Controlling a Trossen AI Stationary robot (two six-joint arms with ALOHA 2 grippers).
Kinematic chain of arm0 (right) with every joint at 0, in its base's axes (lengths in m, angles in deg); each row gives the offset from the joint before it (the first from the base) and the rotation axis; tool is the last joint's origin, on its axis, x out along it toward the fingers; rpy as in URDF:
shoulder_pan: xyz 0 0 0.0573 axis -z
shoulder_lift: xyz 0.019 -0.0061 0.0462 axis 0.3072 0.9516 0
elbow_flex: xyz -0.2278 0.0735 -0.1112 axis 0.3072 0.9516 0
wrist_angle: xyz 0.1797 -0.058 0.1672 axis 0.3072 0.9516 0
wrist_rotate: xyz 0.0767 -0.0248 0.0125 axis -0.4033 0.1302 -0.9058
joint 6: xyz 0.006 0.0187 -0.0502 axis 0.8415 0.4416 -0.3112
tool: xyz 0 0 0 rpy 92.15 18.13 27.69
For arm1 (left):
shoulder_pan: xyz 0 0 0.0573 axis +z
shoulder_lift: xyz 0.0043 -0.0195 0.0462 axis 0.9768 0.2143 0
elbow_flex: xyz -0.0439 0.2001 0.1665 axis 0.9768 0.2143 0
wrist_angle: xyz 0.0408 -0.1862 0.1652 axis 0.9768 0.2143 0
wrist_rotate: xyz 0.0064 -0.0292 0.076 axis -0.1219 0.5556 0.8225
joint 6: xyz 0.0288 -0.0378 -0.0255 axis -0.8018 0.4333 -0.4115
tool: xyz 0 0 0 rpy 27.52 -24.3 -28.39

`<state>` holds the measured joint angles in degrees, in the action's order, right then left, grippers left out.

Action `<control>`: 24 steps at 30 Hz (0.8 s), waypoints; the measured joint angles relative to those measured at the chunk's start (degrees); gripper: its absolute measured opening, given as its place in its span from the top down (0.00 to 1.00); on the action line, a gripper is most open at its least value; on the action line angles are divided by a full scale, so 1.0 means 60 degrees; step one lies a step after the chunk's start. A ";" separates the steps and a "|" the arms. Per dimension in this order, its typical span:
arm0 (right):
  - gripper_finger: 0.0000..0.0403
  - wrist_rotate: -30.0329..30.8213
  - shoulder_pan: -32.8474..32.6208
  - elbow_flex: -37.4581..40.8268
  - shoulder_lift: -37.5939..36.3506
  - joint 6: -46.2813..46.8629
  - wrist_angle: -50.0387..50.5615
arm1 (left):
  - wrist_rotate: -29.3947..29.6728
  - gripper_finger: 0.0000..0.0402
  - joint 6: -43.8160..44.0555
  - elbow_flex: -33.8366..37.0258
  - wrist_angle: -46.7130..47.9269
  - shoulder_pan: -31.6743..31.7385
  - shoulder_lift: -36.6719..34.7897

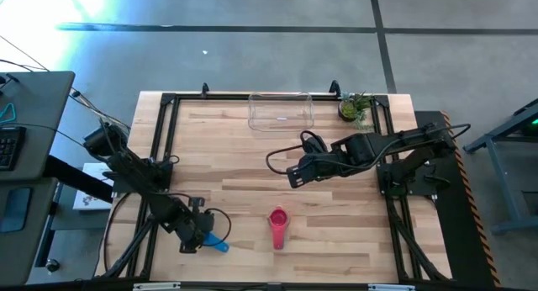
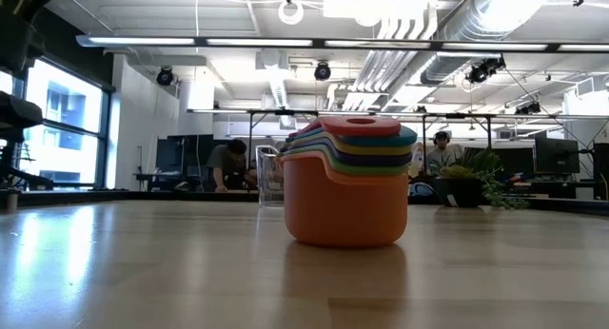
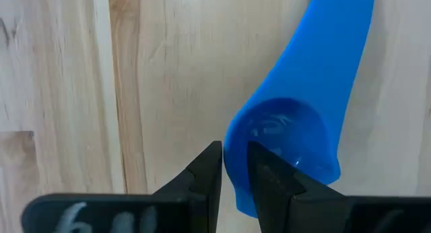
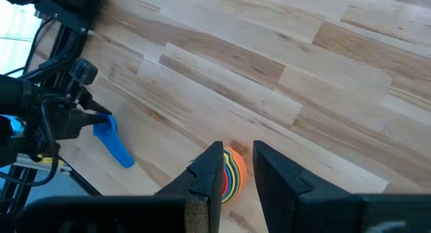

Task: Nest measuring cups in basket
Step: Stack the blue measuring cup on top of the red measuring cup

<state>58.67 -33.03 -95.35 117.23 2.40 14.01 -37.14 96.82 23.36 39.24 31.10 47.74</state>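
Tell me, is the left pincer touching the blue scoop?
Not touching yet. The left wrist view shows the left pincer still open around the rim of the blue plastic measuring scoop.

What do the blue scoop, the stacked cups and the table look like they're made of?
Blue scoop: likely plastic, smooth and glossy, with highlights in its bowl. Stacked cups: probably the same moulded plastic in opaque solid colours, with a satin sheen. Table: pale wood in jointed planks, grain showing.

An open-plan robotics lab — exposed ceiling ducts (image 2: 447, 25), strip lights, rows of workbenches with monitors (image 2: 557, 156) and seated people (image 2: 226, 165) — behind a wooden tabletop (image 2: 190, 272).
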 joint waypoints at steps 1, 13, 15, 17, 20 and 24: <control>0.82 0.0000 0.0000 0.0000 0.0000 0.0000 0.0004 | 0.0000 0.85 0.0002 0.0000 0.0001 0.0024 -0.0001; 0.82 -0.0004 0.0000 0.0000 0.0000 -0.0146 0.0048 | -0.0174 0.97 -0.0085 0.0000 -0.0017 0.0321 -0.0003; 0.82 -0.0004 0.0000 0.0000 0.0000 -0.0149 0.0055 | -0.0174 0.98 -0.0085 0.0000 -0.0035 0.0351 -0.0003; 0.82 -0.0004 0.0000 0.0000 0.0000 -0.0162 0.0055 | -0.0174 0.99 -0.0083 0.0000 -0.0069 0.0388 -0.0003; 0.82 -0.0004 0.0000 0.0000 0.0000 -0.0243 0.0059 | -0.0174 0.99 -0.0244 -0.0003 -0.0290 0.0394 -0.0003; 0.82 -0.0005 0.0000 0.0000 0.0000 -0.0259 0.0066 | -0.0279 0.99 -0.0413 -0.0364 -0.0254 0.0450 -0.0003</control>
<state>58.64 -33.03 -95.35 117.23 0.84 14.41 -38.82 94.34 21.18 37.71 33.80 47.73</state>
